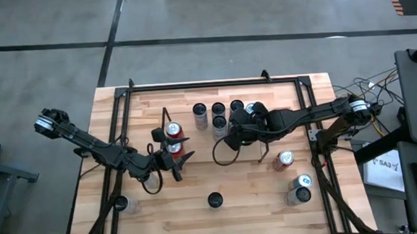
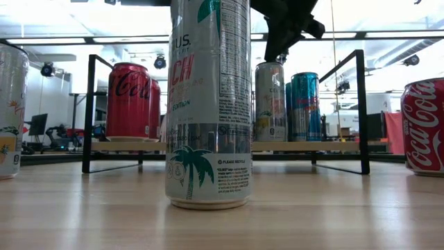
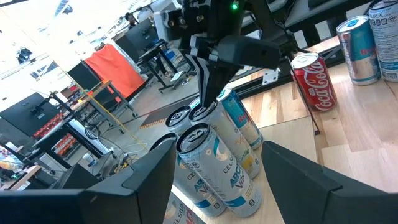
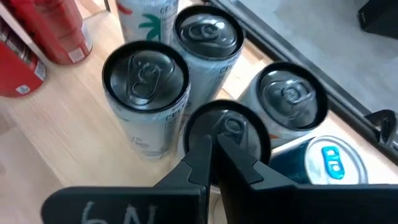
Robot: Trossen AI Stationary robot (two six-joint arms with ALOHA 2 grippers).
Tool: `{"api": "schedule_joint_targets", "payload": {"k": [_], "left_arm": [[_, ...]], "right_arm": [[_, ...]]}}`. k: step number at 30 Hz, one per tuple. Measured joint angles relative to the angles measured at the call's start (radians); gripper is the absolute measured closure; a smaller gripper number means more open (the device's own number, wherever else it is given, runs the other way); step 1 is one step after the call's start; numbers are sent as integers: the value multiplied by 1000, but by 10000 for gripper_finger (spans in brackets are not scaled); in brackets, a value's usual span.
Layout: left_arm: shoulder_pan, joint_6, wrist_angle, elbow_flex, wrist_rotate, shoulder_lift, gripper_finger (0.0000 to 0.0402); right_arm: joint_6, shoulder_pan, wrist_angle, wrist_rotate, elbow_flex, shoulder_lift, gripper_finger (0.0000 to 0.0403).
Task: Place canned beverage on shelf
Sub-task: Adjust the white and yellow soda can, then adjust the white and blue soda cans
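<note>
The shelf (image 2: pixel 312 146) stands at the table's far middle. On its right part stand several tall cans (image 1: pixel 217 110), on its left part red cola cans (image 1: pixel 172 131). My right gripper (image 4: pixel 214 146) is shut and points down onto the top of one tall can (image 4: pixel 229 127), the nearest of the group. That can also shows in the low view (image 2: pixel 269 97). My left gripper (image 1: pixel 175 160) is open and empty by the red cans, on their near side. Its two fingers show wide apart in the left wrist view (image 3: pixel 217 186). My right gripper has its shut fingertips (image 3: pixel 208 99) on the lid of the tall can (image 4: pixel 239 124), coming from above and pointing down. The can stands upright on the shelf's wood base among the other cans. Whether the tips press on the lid or only hover just over it, I cannot tell.
A tall white can with a palm print (image 2: pixel 208 104) stands at the table's near middle (image 1: pixel 214 199). A red cola can (image 1: pixel 284 159) and two more cans (image 1: pixel 298 190) stand at the near right, and two cans (image 1: pixel 124 203) at the near left.
</note>
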Motion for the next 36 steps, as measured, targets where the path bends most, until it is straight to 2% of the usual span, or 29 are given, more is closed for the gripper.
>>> {"api": "schedule_joint_targets", "payload": {"k": [6,14,20,27,36], "left_arm": [[0,0,0,0,0,0,178],[0,0,0,0,0,0,178],[0,0,0,0,0,0,178],[0,0,0,0,0,0,178],[0,0,0,0,0,0,178]], "right_arm": [[-35,0,21,26,27,-2,390],[-218,-32,219,23,41,-1,390],[-302,-87,325,-56,40,17,390],[-337,-148,351,-105,38,63,390],[-349,-191,351,-108,38,103,390]]}}
